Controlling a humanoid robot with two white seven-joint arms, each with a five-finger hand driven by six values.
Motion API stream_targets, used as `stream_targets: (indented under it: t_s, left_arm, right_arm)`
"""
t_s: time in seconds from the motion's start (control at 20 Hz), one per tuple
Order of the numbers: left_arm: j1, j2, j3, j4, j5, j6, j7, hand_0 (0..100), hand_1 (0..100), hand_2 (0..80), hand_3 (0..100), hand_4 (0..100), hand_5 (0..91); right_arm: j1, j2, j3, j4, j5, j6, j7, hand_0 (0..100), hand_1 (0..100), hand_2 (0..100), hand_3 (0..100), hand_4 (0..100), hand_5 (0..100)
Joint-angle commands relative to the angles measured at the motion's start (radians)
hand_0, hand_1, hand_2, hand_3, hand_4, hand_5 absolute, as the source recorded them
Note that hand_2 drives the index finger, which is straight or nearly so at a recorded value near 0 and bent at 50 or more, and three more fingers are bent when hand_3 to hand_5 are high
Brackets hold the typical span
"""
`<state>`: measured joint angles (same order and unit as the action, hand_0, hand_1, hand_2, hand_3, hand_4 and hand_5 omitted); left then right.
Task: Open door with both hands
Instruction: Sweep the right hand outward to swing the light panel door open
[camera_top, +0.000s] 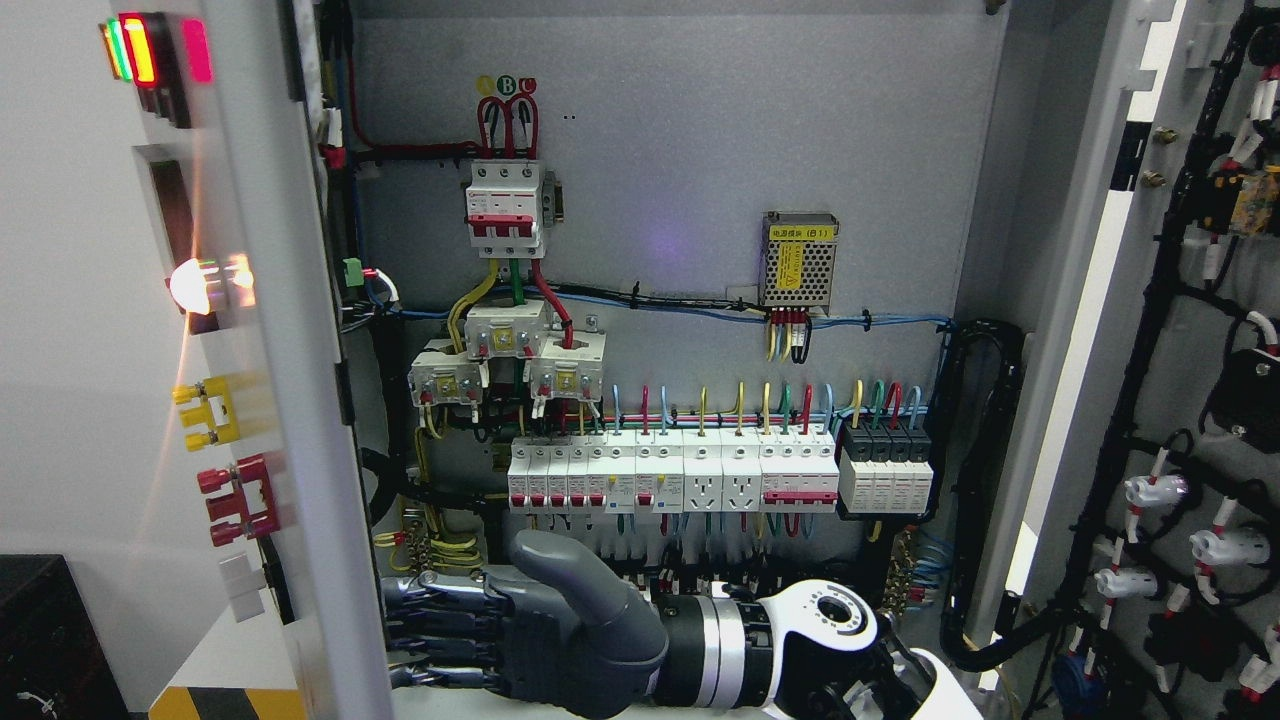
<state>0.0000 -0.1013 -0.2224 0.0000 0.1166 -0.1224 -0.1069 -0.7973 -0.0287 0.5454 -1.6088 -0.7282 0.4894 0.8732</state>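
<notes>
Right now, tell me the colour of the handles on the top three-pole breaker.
Red, on a white breaker body; the head view shows it, upper middle of the cabinet.

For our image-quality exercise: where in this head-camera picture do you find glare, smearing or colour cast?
Head view: the indicator lamps bloom and smear; the white lamp glares onto the left door; the back panel shows a faint purple patch; the breakers stay sharp.
</notes>
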Motion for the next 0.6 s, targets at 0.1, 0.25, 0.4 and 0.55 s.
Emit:
stream_targets:
  t_s: [0.1, 0.25, 0.4, 0.55]
  left_arm:
    - [0.020, 0.000, 0.000, 0.006, 0.000, 0.000, 0.000, 0, 0, 0.0, 0, 0, 0.0]
    - [0.020, 0.000, 0.000, 0.006, 0.000, 0.000, 0.000, 0, 0, 0.0, 0, 0, 0.0]
    - [0.020, 0.000, 0.000, 0.006, 0.000, 0.000, 0.000, 0, 0, 0.0, 0, 0, 0.0]
    - [0.020, 0.000, 0.000, 0.006, 0.000, 0.000, 0.000, 0, 0, 0.0, 0, 0, 0.0]
  right_arm:
    - [0.006, 0.023, 0.073, 0.004, 0.010, 0.000, -0.002, 0, 0, 0, 0, 0, 0]
    - [0.006, 0.033, 0.091, 0.012, 0.012, 0.017, -0.002, 0, 0, 0, 0, 0, 0]
    - [0.007, 0.039, 0.093, 0.039, 0.016, 0.035, -0.003, 0, 0, 0, 0, 0, 0]
    - [0.018, 0.053, 0.094, 0.047, 0.084, 0.035, -0.003, 0, 0, 0, 0, 0, 0]
